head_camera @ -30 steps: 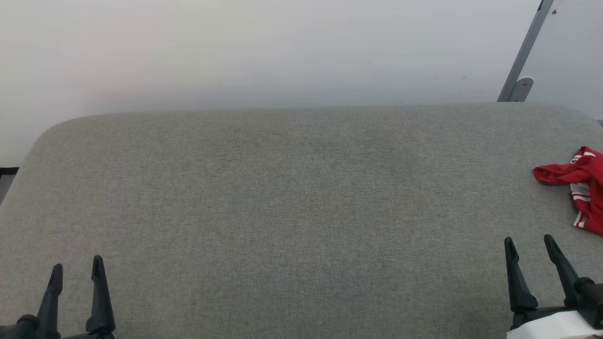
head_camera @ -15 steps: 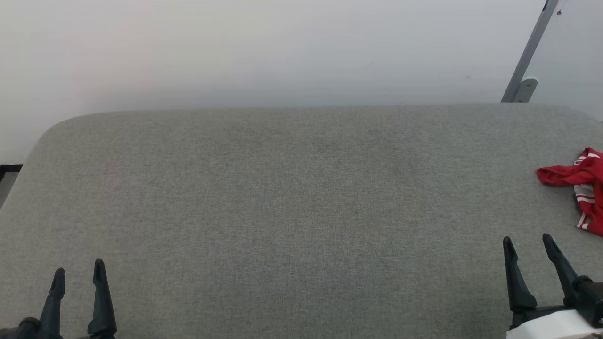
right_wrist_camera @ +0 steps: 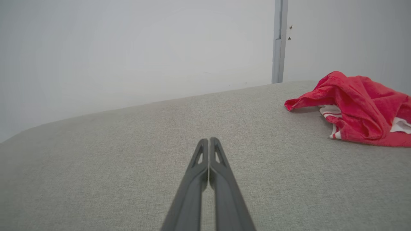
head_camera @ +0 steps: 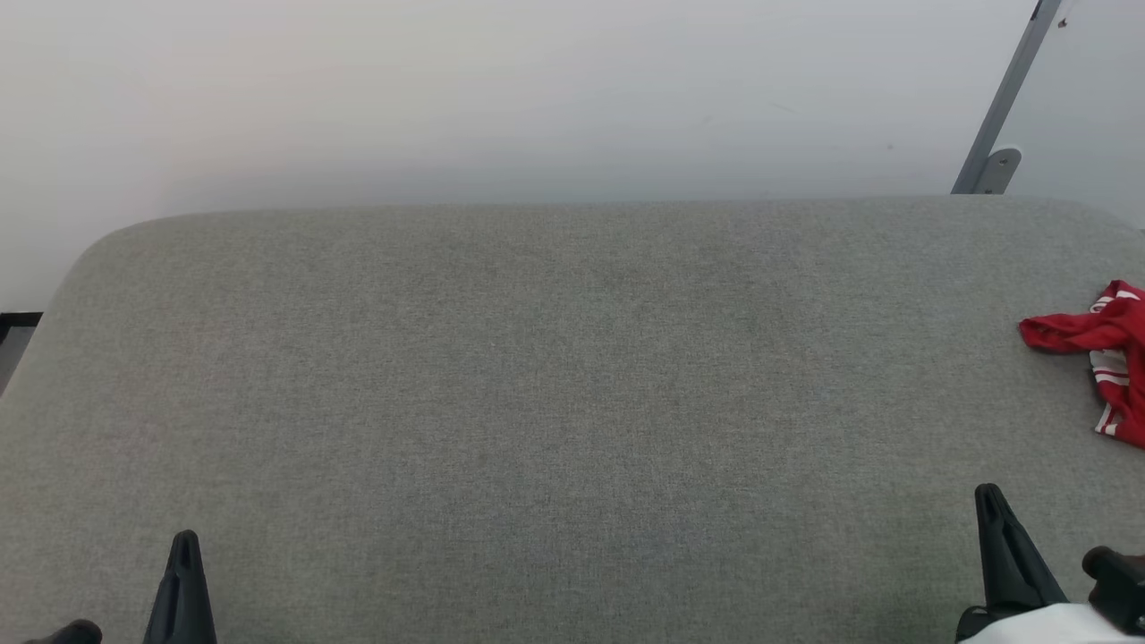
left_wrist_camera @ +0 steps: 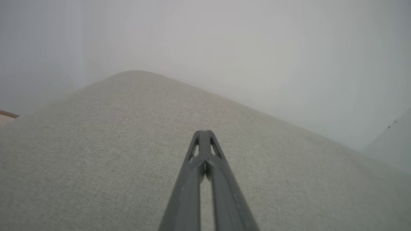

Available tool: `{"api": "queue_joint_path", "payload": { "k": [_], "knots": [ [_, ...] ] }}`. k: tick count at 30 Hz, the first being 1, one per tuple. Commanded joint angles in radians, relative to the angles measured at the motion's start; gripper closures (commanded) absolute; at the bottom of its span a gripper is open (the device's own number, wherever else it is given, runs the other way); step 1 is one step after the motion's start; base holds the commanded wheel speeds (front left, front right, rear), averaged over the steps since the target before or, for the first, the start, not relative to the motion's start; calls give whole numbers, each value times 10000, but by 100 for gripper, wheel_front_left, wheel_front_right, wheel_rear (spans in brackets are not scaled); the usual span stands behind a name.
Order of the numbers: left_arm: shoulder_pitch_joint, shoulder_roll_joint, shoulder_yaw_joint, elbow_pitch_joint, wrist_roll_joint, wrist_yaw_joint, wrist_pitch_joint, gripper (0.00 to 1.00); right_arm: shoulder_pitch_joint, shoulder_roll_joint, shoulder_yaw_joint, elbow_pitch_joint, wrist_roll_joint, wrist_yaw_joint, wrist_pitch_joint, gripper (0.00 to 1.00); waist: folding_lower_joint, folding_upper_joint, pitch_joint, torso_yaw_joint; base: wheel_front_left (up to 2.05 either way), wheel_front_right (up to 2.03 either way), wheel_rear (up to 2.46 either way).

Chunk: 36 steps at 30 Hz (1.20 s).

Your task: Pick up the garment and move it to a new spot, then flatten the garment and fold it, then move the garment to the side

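Observation:
The garment (head_camera: 1109,344) is a crumpled red shirt with white and striped parts, lying at the far right edge of the head view and partly cut off by it. The right wrist view shows the garment (right_wrist_camera: 356,107) bunched on the grey fabric, ahead and to the right of my right gripper (right_wrist_camera: 208,140). That gripper (head_camera: 988,494) sits at the lower right, shut and empty, apart from the cloth. My left gripper (head_camera: 185,539) stays at the lower left, shut with nothing in it; its tips (left_wrist_camera: 203,132) meet over bare fabric.
A wide grey upholstered surface (head_camera: 555,394) with rounded far corners spans the scene. A pale wall (head_camera: 537,89) rises behind it. A grey metal strut with a bracket (head_camera: 997,134) leans at the back right.
Both grippers have closed from open to shut and sit lower in the head view. The garment has not moved; the camera shifted slightly early on.

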Motion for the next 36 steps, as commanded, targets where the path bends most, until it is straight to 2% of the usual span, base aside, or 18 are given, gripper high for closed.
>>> {"api": "queue_joint_path", "payload": {
  "k": [1,17,36],
  "knots": [
    [-296,77,4,-112,-392,-4,89,100,-298,-29,-33,-136,390,-1,98,100,1,0,1,-2,0,0,0],
    [-823,-41,-152,134,-2822,-11,777,100,-707,169,-65,-15,3076,-1,780,100,1,0,25,-28,0,0,0],
    [-1346,-155,-297,385,-5191,-20,1464,100,-1116,364,-110,123,5693,-2,1466,100,1,0,53,-58,0,0,0]
  ]
}}
